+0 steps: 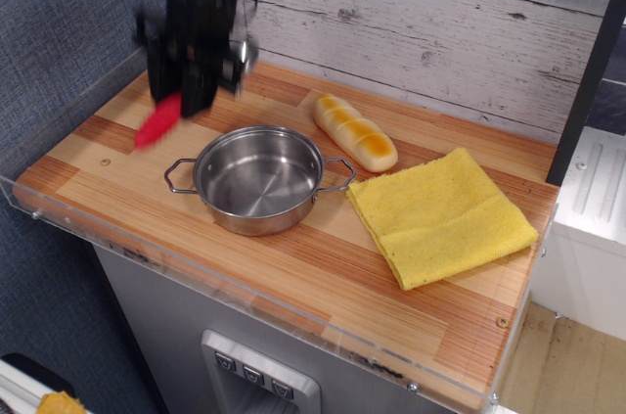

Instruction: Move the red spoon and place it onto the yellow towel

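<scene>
My gripper [186, 91] is shut on the red spoon [158, 122] and holds it in the air above the table's back left, blurred by motion. The red handle hangs out down and left of the fingers, and the silver bowl [245, 54] sticks out to the upper right. The yellow towel [440, 214] lies flat on the right side of the table, well apart from the gripper.
A two-handled steel pot [259, 179] stands in the middle left, just below the gripper. A yellow-orange bread roll [354, 132] lies behind it. A clear plastic rim [245, 299] edges the wooden table; a plank wall stands at the back.
</scene>
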Motion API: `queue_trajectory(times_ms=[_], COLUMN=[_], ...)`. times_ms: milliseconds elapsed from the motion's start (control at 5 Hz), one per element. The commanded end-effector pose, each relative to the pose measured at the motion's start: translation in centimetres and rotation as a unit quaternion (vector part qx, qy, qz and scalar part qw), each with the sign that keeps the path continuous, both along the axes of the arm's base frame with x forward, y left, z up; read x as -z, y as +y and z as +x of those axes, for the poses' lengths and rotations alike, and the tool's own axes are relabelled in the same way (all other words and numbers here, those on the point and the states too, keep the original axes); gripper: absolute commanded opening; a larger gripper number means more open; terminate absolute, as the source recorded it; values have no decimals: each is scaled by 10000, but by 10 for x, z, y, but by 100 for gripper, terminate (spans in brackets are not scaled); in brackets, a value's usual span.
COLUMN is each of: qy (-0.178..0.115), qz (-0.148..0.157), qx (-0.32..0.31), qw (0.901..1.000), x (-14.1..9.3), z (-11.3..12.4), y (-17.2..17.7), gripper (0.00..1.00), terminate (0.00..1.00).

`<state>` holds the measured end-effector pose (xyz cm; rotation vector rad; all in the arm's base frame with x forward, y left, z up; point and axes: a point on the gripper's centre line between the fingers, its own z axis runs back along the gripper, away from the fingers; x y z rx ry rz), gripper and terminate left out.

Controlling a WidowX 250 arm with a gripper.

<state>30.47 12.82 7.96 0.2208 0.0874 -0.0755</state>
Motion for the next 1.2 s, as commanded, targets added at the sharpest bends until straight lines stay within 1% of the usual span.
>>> queue_trajectory(times_ms=[0, 200, 400, 600, 800, 1000], qy=[-1686, -1385, -1111, -987, -888, -742], qz=[604, 516, 445, 311, 299, 309], qx=[917, 1691, 2294, 2986, 3539, 3950], qw=[9795, 9745, 9659, 9488, 9306, 9152], x=[-99, -85, -65, -51, -44, -37], z=[-13, 2, 11, 17, 19, 12], y=[-33, -53, -80, -109, -138, -171], gripper=[0, 0, 0, 0, 0, 0], terminate=[0, 0, 0, 0, 0, 0])
